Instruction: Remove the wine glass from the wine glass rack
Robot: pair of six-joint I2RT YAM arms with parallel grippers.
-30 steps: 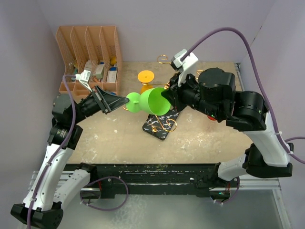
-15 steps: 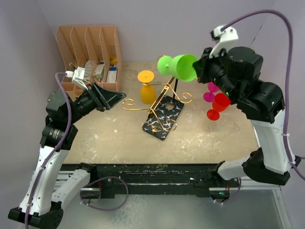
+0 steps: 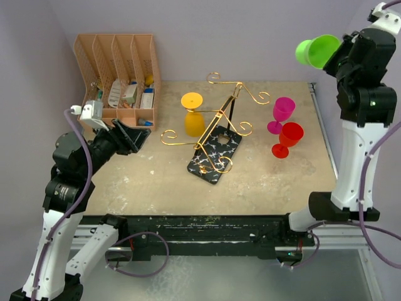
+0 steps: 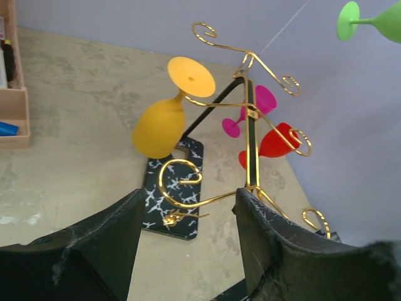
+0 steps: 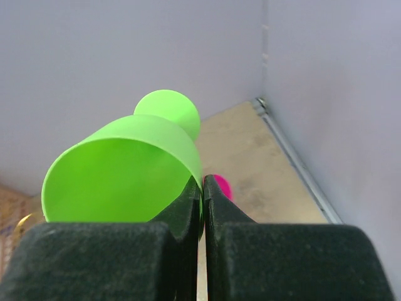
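Your right gripper (image 5: 202, 188) is pinched tight on the rim of the green glass (image 5: 125, 169), one finger inside the bowl and one outside. The glass lies on its side. Its long axis runs straight out from the fingers, with the open mouth toward the wrist and the foot farthest away. In the wrist view the bowl hides the stem, so you cannot check it there.

Past the foot and far below, a sliver of the pink glass (image 5: 219, 186) shows, then the table (image 3: 144, 182) and the wall. From above, this gripper hangs high and well apart from the rack (image 4: 249, 150), which lies down and to its left. I judge the glass fully off the rack. What is left is probably a descent, turning the foot downward on the way. The pink glass and the red glass (image 3: 291, 135) stand beneath that route, so leave them room. The top of this arm is cut off by the frame edge.

Your left gripper (image 4: 188, 213) is empty, its jaws spread wide. The rack stands just ahead of it, so this arm is the nearer one to the rack. An orange glass (image 4: 158, 128) hangs bowl-down ahead and to the left of the jaws. How its foot sits on the wire is hard to make out.
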